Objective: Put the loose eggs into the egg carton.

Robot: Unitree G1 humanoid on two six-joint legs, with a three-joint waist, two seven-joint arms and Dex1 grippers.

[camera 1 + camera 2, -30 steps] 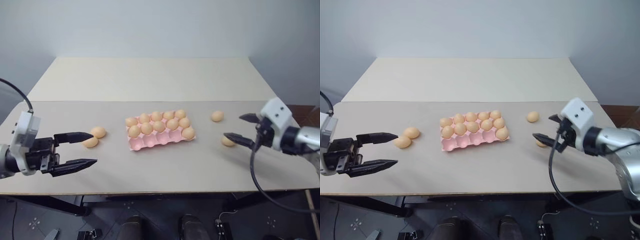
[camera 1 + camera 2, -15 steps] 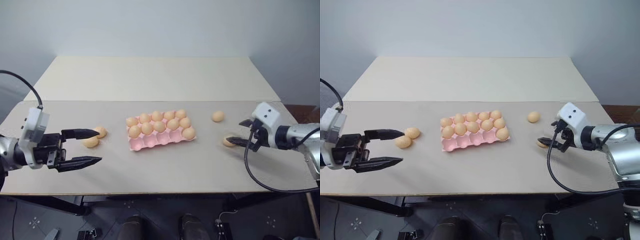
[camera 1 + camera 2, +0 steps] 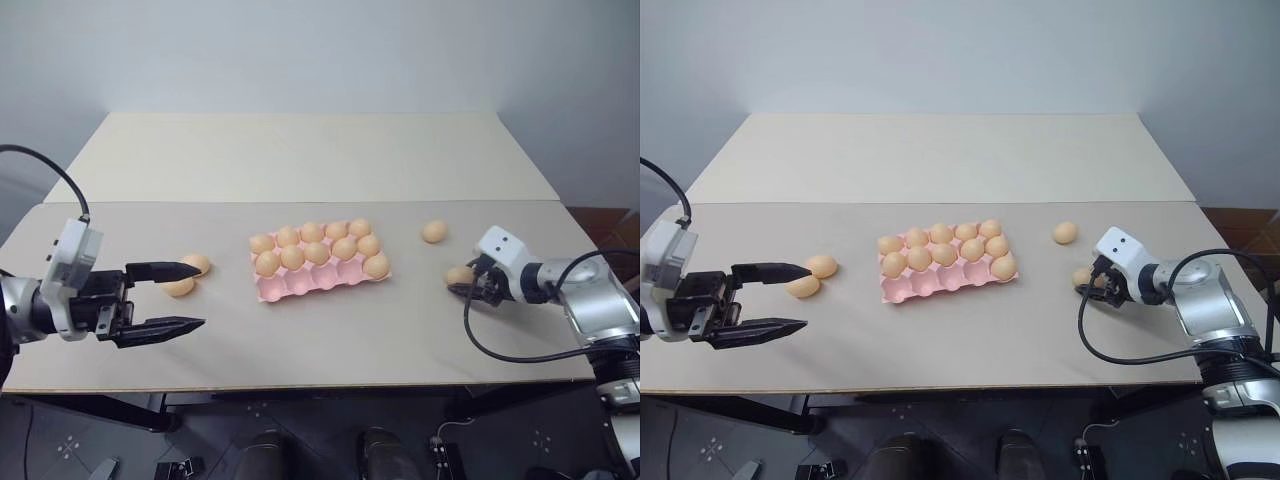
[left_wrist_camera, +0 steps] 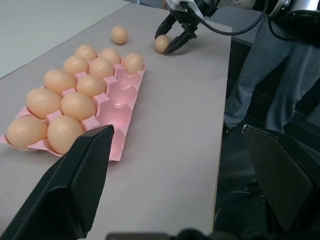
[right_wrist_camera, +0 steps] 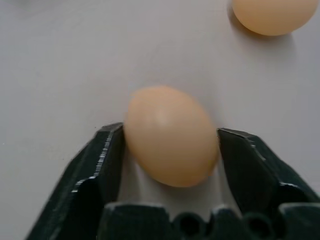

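Left pincer (image 3: 172,297): hovered over the counter's (image 3: 330,345) left part with its two black fingers spread wide and nothing between them, pointing toward the middle.
Left pair of eggs: one egg (image 3: 197,264) and a second egg (image 3: 180,287) lay touching or nearly so, just beyond the left pincer's upper finger, loose on the counter.
Egg carton (image 3: 320,280): the pink tray sat near the middle of the counter, slightly skewed; the two far rows were full and the near row held one egg at its right end, so four near cups (image 4: 117,102) stood empty.
Far right egg (image 3: 434,232): lay loose, well apart from the carton and near the right pincer.
Right pincer (image 5: 167,150): was down at the counter with its fingers on either side of the fourth loose egg (image 5: 170,134), apparently pressing its flanks; the egg seemed to rest on the counter, not yet lifted.
Progress: four eggs loose, four cups empty; by my reading none of the loose four was placed, and the first grasp was just forming.
Edges and room: the gripped egg sat fairly near the right edge; a bare stretch lay between it and the carton, and the near-row cups faced the robot, so the path looked open.
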